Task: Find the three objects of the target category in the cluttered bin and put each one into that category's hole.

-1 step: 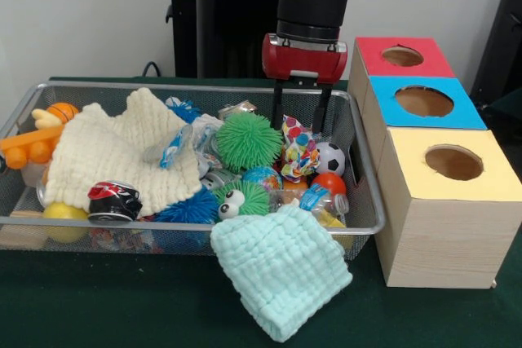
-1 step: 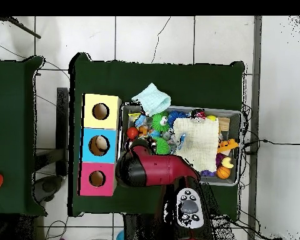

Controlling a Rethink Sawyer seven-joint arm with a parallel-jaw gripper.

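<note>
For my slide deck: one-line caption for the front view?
Open gripper hovers over a toy-cluttered mesh bin beside red, blue and yellow hole boxes.

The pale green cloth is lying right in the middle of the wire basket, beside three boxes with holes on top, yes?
Not quite. The front view shows the pale green cloth draped over the wire basket's front rim, hanging out onto the table, not lying in the middle. The three boxes, red, blue and yellow, do stand beside the basket.

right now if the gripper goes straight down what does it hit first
Probably the crumpled multicoloured patterned wrapper beside the small black and white soccer ball; the open gripper hangs just above them, though depth is unclear.
</note>
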